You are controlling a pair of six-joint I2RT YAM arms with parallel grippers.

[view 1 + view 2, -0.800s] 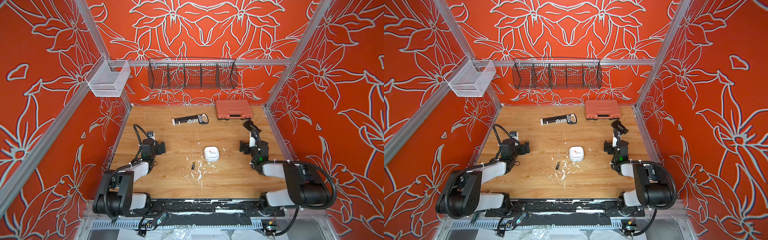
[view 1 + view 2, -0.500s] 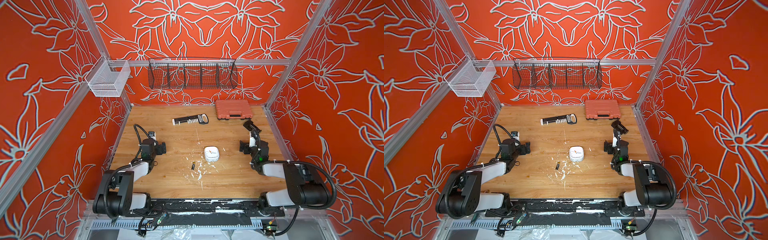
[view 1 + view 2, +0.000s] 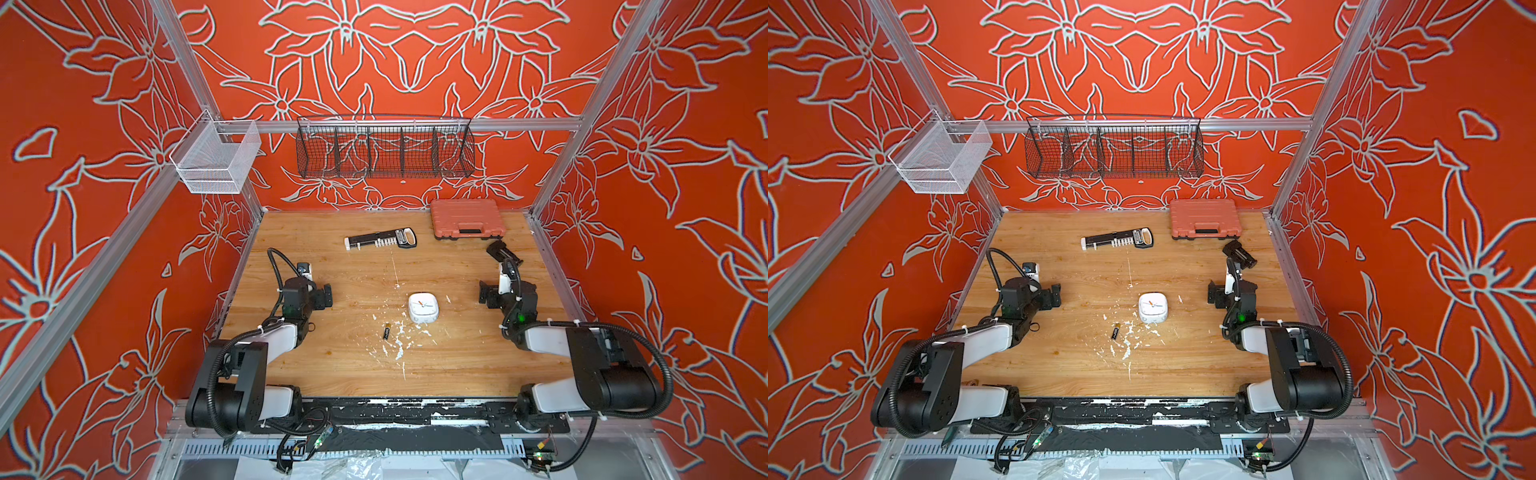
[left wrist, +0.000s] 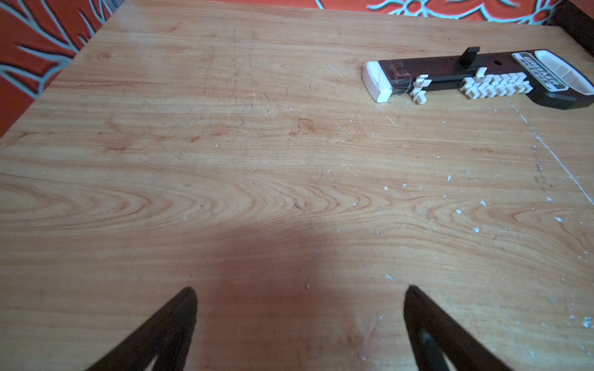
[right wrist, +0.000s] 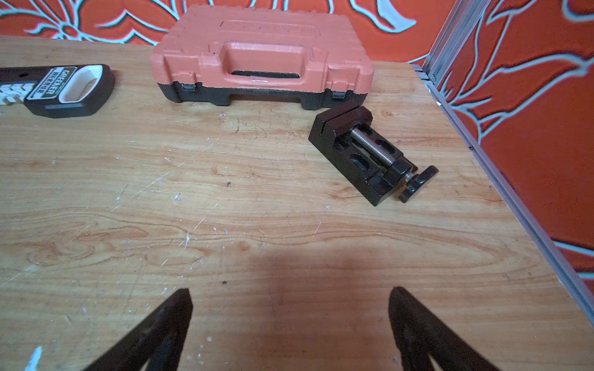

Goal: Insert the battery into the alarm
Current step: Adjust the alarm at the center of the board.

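Both the left pincer and right pincer gape wide and empty, well apart from the tiny black gold-tipped cylindrical battery between them near the dial-up white rounded-square plastic alarm clock, so a skewed pinch could roll it away.

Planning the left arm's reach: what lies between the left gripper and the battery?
Both top views show only bare, fleck-marked table between the left gripper and the battery.

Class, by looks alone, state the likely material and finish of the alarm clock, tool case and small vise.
Alarm clock: likely smooth white plastic, moulded rounded corners. Tool case: textured orange moulded plastic, black base. Vise: probably black-coated metal, shiny threaded screw.
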